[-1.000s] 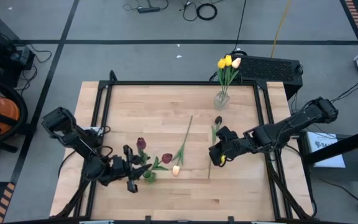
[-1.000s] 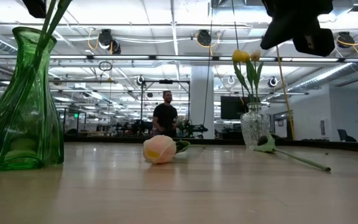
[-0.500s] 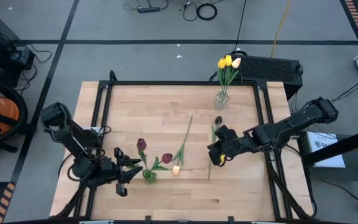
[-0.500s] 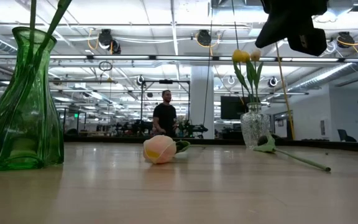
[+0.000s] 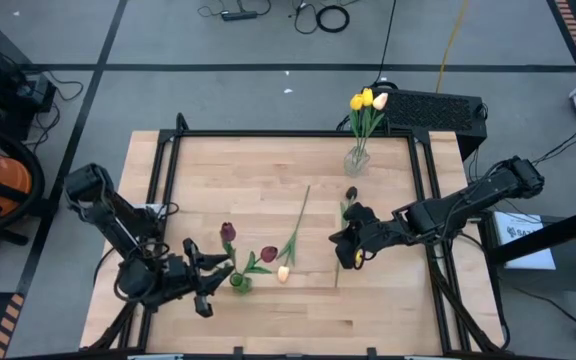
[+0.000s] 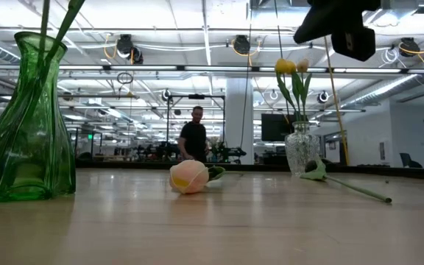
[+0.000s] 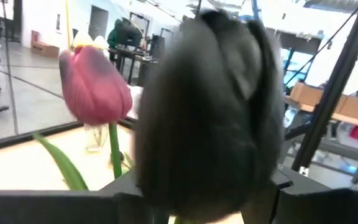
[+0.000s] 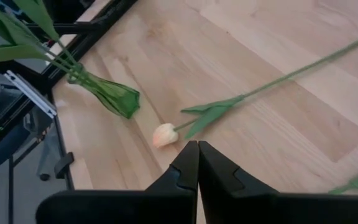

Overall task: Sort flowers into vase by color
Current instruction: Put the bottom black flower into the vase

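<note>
- Left tool (image 5: 206, 283) sits lower left of the high view, just left of the green vase (image 5: 239, 283); fingers part open, holding nothing.
- Right tool (image 5: 340, 237) is right of centre in the high view, over the worktop (image 5: 268, 170). Right wrist view shows its fingers (image 8: 188, 163) pressed together, nothing between them.
- Low view: right tool (image 6: 337, 29) hangs dark at the upper right, above the worktop.
- Green vase holds two flowers: dark red tulip (image 5: 227, 232) and dark red tulip no. 2 (image 5: 269, 254), heads leaning toward upper left and upper right of the vase in the high view.
- Left wrist view: one pink-red head (image 7: 95, 86) at left, a near-black head (image 7: 213, 106) filling the centre, very close to the lens.
- Cream-peach tulip (image 5: 284, 272) lies flat on the worktop just right of the green vase, stem (image 5: 297, 220) running up toward frame centre.
- Same tulip in the low view, head (image 6: 189, 177) at centre; in the right wrist view its head (image 8: 165, 134) is just beyond the fingertips, apart from them.
- Another flower (image 5: 346, 215) w/ a dark head lies under/beside the right tool, stem pointing to the lower edge.
- Clear vase (image 5: 356, 158) at the upper-centre edge of the worktop holds yellow tulips (image 5: 366, 99); also seen right of centre in the low view (image 6: 299, 151).
- Person (image 6: 195, 136) stands in the room bkgd, low view centre.
</note>
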